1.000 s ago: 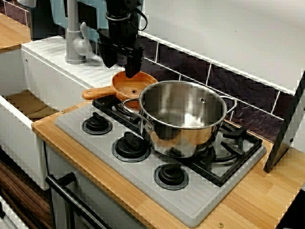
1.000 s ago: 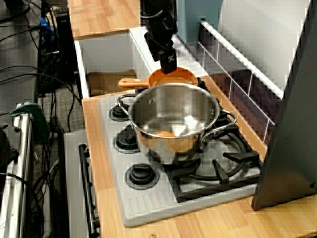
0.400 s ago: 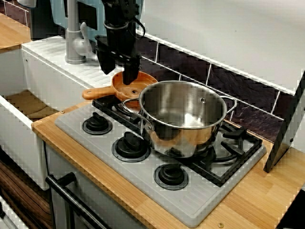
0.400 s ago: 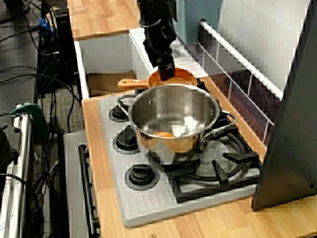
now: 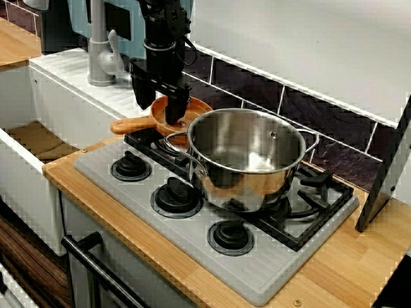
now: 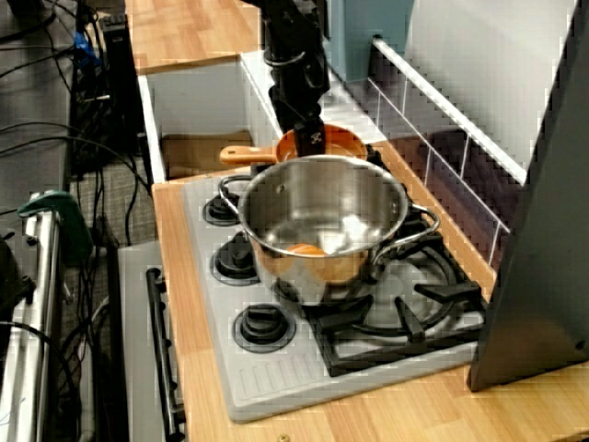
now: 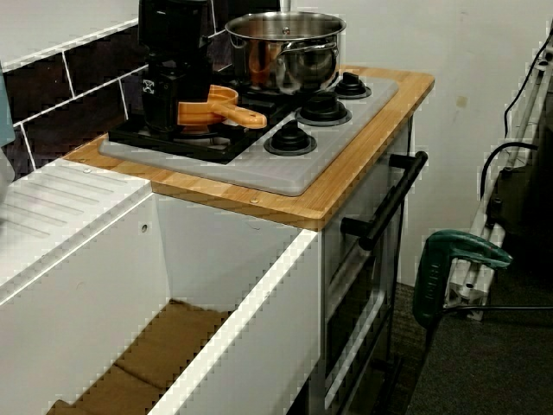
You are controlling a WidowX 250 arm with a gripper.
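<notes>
A small orange pan (image 5: 194,110) with a wooden-looking handle (image 5: 131,125) sits on the back left burner, touching the big steel pot (image 5: 247,154). My black gripper (image 5: 159,106) stands open right at the pan's rim: one finger hangs outside it on the sink side and the other dips into the pan. In the side view the gripper (image 6: 309,140) covers part of the pan's far rim. From the sink end, the gripper (image 7: 164,111) hides part of the pan (image 7: 216,102). The pot (image 6: 322,216) holds an orange reflection or small object at its bottom.
The grey stove plate (image 5: 135,192) carries three black knobs along its front. To the left lie a white sink basin (image 5: 26,138) and a grey faucet (image 5: 99,51). Dark tiles (image 5: 321,122) run behind. A dark panel (image 5: 385,173) leans at the right.
The gripper has come down, from above the orange pan to its rim, staying open. Pan and pot have not moved.
</notes>
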